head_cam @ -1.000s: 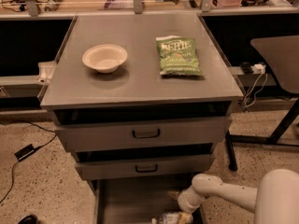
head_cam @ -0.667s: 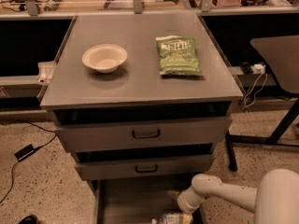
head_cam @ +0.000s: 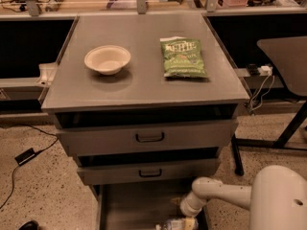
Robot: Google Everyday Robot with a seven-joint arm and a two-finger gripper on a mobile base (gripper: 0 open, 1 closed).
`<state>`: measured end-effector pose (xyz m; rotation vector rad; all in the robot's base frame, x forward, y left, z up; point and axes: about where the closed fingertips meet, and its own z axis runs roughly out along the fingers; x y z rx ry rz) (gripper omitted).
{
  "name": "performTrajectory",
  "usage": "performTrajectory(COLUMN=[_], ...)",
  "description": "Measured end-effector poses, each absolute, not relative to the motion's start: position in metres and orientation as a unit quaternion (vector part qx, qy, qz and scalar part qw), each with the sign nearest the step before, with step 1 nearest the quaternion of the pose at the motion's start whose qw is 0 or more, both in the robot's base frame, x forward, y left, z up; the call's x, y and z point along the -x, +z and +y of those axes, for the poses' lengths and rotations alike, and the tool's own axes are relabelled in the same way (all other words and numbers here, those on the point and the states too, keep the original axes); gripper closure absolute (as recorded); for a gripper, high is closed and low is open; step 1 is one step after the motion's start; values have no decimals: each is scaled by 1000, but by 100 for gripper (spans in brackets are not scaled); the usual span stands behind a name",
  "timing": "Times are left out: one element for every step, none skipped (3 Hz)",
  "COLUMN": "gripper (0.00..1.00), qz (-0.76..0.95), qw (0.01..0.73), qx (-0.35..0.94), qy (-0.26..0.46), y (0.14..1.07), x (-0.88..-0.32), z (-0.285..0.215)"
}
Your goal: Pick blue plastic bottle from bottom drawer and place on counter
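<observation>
Grey-walled and open, shows no shift from a second ago: keeps the claw point(head_cam: 188, 218) low in the bottom drawer point(head_cam: 134, 209) just beside the blue plastic bottle point(head_cam: 170, 224) lying there, cannot tell whether clamped or spread, so probably mid-grasp, with the lift to the surface point(head_cam: 144, 85) unstarted.

Smooth white rounded arm point(head_cam: 218, 191), bulky white shoulder point(head_cam: 283, 200), gripper point(head_cam: 187, 220) low in bottom drawer point(head_cam: 129, 209)
</observation>
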<state>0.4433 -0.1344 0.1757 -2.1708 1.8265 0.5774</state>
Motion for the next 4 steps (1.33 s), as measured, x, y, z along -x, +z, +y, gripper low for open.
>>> performTrajectory(gripper=[10,0,7,22], qz=[631,626,623,623], qw=[105,91,83,90], qx=[746,753,755,754], qy=[187,182,185,190], y=[180,197,194,180], x=[-445,-443,-443,-447], z=[-137,-132,-130,-133])
